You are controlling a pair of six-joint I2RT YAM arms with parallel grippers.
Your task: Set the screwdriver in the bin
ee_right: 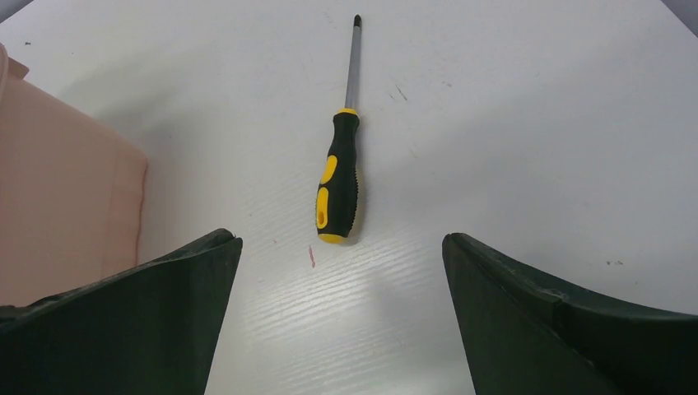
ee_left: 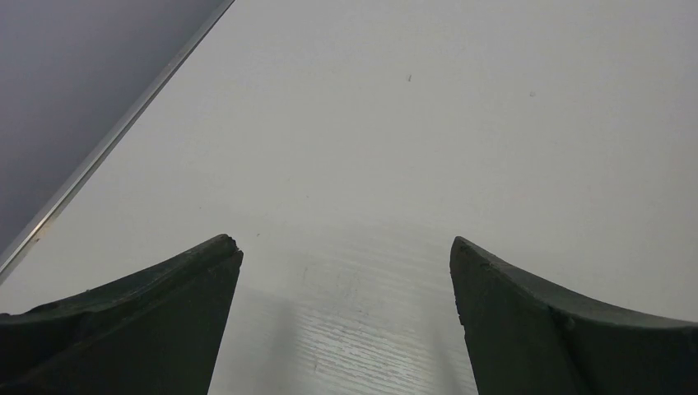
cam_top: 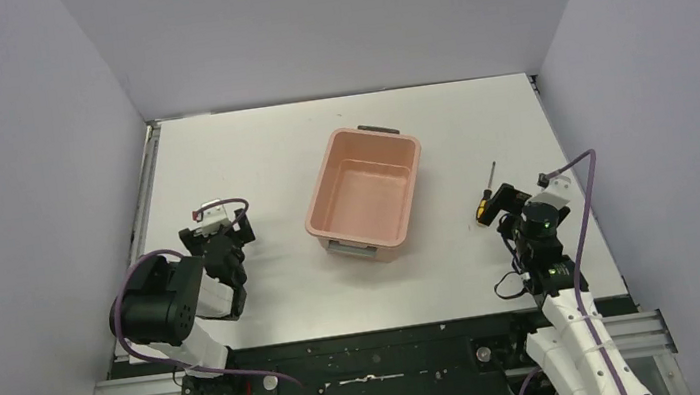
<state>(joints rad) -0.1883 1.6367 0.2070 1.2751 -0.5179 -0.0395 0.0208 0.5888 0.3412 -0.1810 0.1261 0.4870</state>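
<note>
In the top view the screwdriver (cam_top: 485, 191) lies flat on the tabletop (cam_top: 251, 159) right of centre, tip toward the top of the frame. It is outside the bin (cam_top: 364, 196), off to its right. The right gripper (ee_right: 342, 240) is spread wide just below the handle's butt, holding nothing. The left gripper (ee_left: 346, 243) also stands wide, over the tabletop at lower left.

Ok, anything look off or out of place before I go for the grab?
Nothing stands out. The screwdriver lies flat and intact on the table ahead of the open right gripper; the bin sits upright and empty, slightly angled.
</note>
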